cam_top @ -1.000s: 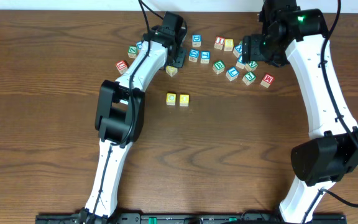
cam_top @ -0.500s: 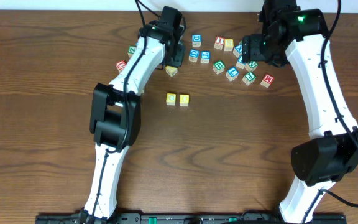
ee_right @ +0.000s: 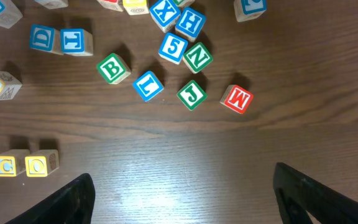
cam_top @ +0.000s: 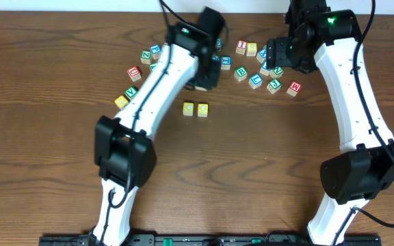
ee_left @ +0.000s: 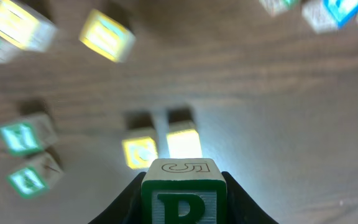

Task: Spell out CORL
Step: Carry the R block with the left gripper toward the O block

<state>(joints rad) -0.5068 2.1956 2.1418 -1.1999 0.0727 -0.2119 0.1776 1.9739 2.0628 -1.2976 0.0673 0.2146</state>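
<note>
My left gripper (ee_left: 183, 208) is shut on the green-framed "R" cube (ee_left: 183, 198) and holds it above the table. In the overhead view the left gripper (cam_top: 206, 74) hangs just behind the two yellow cubes and hides the "R". The yellow "C" (ee_right: 5, 165) and "O" (ee_right: 37, 164) cubes sit side by side, not quite touching, and appear overhead as the C (cam_top: 188, 108) and the O (cam_top: 202, 108). The blue-framed "L" cube (ee_right: 148, 86) lies among loose cubes at the back right. My right gripper (ee_right: 185, 199) is open and empty above bare wood.
Loose cubes lie scattered at the back: a red "M" (ee_right: 237, 99), green "J" (ee_right: 191, 94), green "B" (ee_right: 113, 68) and blue "D" (ee_right: 42, 37). Another cluster (cam_top: 134, 72) sits back left. The right arm (cam_top: 347, 82) stands over the right side.
My left arm has swung right and forward from the back-left cubes, carrying the "R" cube to just behind the yellow pair. The right arm has not moved.
</note>
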